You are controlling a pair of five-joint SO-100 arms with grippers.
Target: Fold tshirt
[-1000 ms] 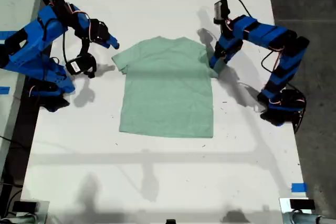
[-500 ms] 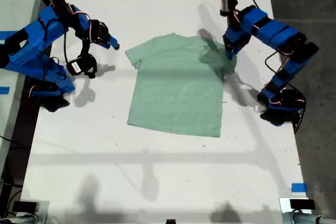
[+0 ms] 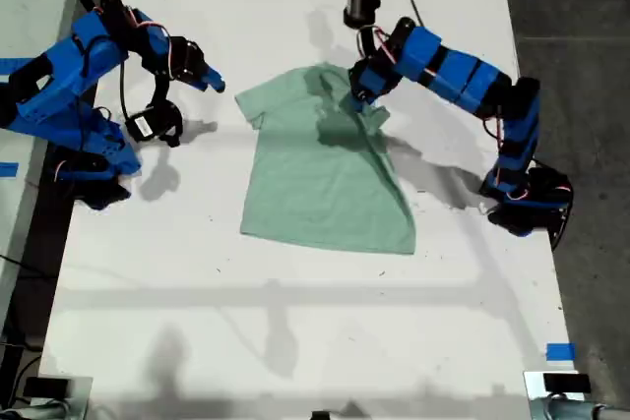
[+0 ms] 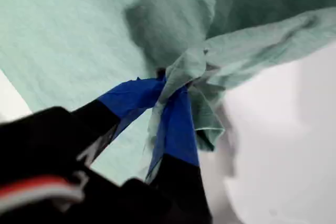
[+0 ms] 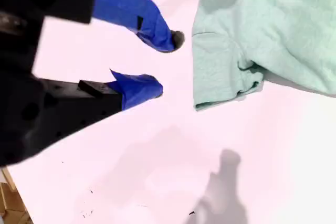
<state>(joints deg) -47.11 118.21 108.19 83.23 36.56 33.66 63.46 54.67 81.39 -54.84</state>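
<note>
The white table (image 3: 295, 341) carries the tshirt (image 3: 315, 184), which lies mostly flat between our two arms with one sleeve lifted over its chest. My first gripper (image 3: 359, 102) is pinched tight on that sleeve's cloth. My second gripper (image 3: 209, 81) hangs beside the tshirt's other sleeve, jaws parted and holding nothing.

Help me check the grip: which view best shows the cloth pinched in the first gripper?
The first wrist view: my first gripper is shut on a bunched fold of the tshirt. The exterior view shows the pinch only small; the second wrist view shows just a sleeve.
</note>
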